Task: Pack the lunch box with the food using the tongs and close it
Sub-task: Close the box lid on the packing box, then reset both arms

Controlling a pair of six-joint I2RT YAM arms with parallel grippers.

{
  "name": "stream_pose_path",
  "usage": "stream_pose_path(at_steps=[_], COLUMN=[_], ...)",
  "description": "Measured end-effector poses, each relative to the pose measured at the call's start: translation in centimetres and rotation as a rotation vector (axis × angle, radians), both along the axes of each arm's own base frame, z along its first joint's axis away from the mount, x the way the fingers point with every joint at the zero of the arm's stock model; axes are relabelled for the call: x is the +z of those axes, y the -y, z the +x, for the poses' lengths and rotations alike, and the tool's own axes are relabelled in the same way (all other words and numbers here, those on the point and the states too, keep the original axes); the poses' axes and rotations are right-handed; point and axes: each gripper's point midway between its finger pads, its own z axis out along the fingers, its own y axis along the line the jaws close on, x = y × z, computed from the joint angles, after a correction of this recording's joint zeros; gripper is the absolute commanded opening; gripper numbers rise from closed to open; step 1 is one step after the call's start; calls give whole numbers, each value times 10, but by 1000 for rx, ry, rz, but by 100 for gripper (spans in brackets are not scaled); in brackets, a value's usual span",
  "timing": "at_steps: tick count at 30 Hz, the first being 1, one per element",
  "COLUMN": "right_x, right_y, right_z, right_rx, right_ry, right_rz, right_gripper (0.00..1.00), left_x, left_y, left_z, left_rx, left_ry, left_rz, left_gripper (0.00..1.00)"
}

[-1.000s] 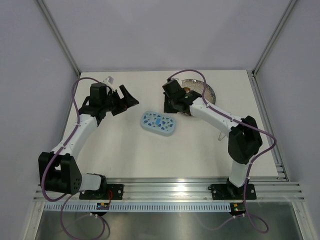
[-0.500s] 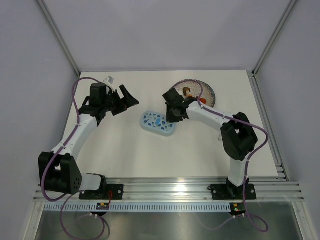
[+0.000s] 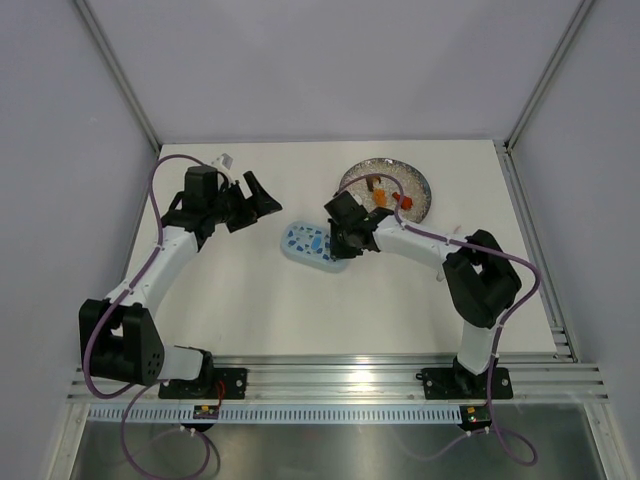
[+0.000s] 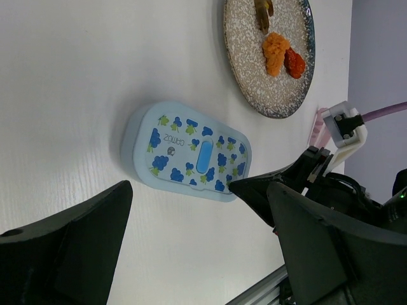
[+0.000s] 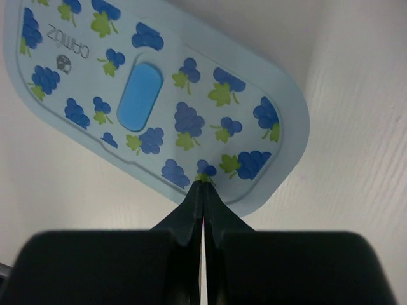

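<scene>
The lunch box (image 3: 313, 245) lies on the table's middle with its blue-speckled lid on; it also shows as the lunch box (image 4: 187, 159) and the lunch box (image 5: 152, 101). My right gripper (image 3: 336, 244) is shut and empty, its tips (image 5: 202, 181) over the lid's right end; I cannot tell if they touch it. The food (image 3: 381, 196), orange, red and brown pieces, sits on the grey speckled plate (image 3: 415, 185). My left gripper (image 3: 255, 205) hangs open and empty left of the box. I cannot make out the tongs in any view.
In the left wrist view the plate (image 4: 261, 82) carries the food (image 4: 275, 52), and the right gripper (image 4: 236, 186) points at the box's near end. White enclosure walls stand behind and beside the table. The arm bases sit at the near edge.
My right gripper swung from over the plate down and toward the near side to the lunch box's right end, uncovering the food. The left arm barely moved.
</scene>
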Motion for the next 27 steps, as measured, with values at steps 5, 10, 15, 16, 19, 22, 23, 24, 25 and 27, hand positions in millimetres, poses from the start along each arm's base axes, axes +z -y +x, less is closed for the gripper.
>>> stream_pose_path(at_steps=[5,10,15,16,19,22,23,24,25,27], right_x=[2,44,123,133,150,148,146,145,142,141], right_y=[6,28,63,75,118,166,178,185,193,206], right_z=[-7,-7,5,7,14,6,-1,-6,-14,-27], right_rx=[2,-34,-130,-160,-284,-409,-436,-454,-469,-497], right_ry=[-16,70,266,292,344,360,362,364,362,364], right_rz=[-17,-52,-35,-40,-75,-133,-148,-160,-176,-187], right_gripper=[0,56,100,99,100,99,100,99,100,100], left_x=[0,-3,-6,-7,-4,3,7,10,14,20], left_y=[0,1,-1,-2,-5,-10,-12,-13,-15,-20], left_z=[-1,-4,-7,-8,-12,-16,-17,-18,-19,-20], left_rx=[-4,-11,-17,-20,-22,-22,-20,-19,-18,-12], left_ry=[-4,-16,-27,-25,-19,3,16,23,34,54], left_rz=[4,13,31,37,59,86,98,109,120,146], left_gripper=[91,91,91,91,94,98,98,99,99,99])
